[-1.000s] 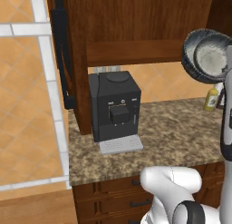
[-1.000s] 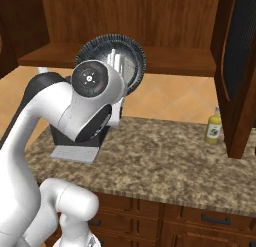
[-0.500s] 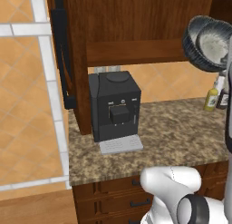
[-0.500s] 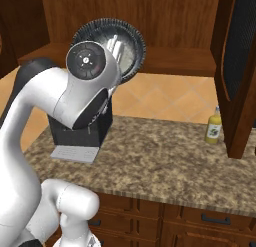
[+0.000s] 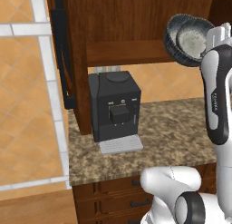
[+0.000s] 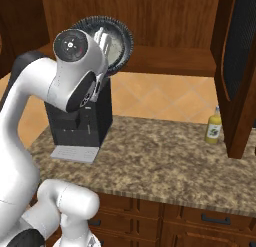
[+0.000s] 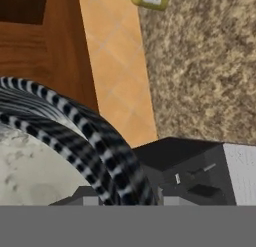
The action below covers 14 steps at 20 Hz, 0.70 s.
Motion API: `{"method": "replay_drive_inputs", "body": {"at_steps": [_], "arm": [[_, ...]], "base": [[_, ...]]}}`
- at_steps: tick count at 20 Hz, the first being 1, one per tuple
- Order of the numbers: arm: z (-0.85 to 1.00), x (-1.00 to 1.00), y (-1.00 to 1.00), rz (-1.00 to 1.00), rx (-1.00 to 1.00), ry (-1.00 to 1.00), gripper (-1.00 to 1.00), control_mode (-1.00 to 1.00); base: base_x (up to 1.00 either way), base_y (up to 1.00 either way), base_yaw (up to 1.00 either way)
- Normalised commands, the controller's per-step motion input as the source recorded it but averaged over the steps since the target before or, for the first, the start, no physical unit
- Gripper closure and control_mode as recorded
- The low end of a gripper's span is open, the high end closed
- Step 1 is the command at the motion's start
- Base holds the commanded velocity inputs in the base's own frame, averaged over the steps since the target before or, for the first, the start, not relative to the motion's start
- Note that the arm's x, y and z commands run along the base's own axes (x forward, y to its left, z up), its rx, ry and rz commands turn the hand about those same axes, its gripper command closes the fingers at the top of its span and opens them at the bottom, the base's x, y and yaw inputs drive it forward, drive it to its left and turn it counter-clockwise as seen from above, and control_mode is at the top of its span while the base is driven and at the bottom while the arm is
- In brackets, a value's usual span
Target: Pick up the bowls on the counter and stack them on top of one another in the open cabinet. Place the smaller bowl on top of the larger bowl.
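The smaller bowl (image 5: 192, 39), pale and speckled inside, sits nested in the larger bowl (image 5: 174, 33), the dark one with the finely lined outside. Both are tipped on edge and held in the air in front of the open cabinet's (image 5: 118, 19) wooden shelf (image 6: 165, 59), above the worktop (image 6: 165, 156). The gripper (image 6: 102, 41) is at the bowls' rims, its jaws closed on both, one pale finger lying across the speckled inside. In the hand view the two striped rims (image 7: 85, 136) run side by side next to the pale interior (image 7: 35, 176).

Below the bowls a black coffee machine (image 5: 115, 110) stands at the worktop's back edge under the cabinet. A yellow bottle (image 6: 214, 126) stands towards the worktop's right end, just beside the cabinet door (image 6: 239, 56).
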Motion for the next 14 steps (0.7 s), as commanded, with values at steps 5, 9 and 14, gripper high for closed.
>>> {"method": "replay_drive_inputs", "body": {"at_steps": [5, 9, 14], "arm": [[0.04, 0.91, 0.31, 0.0, -0.01, 0.03, 1.0, -1.0], [0.06, 0.76, 0.01, 0.0, -0.01, 0.12, 1.0, -1.0], [0.0, 0.78, -0.04, 0.05, 0.0, 0.14, 1.0, -1.0]], "base": [[0.0, 0.0, 0.0], [0.0, 0.0, 0.0], [0.0, 0.0, 0.0]]}}
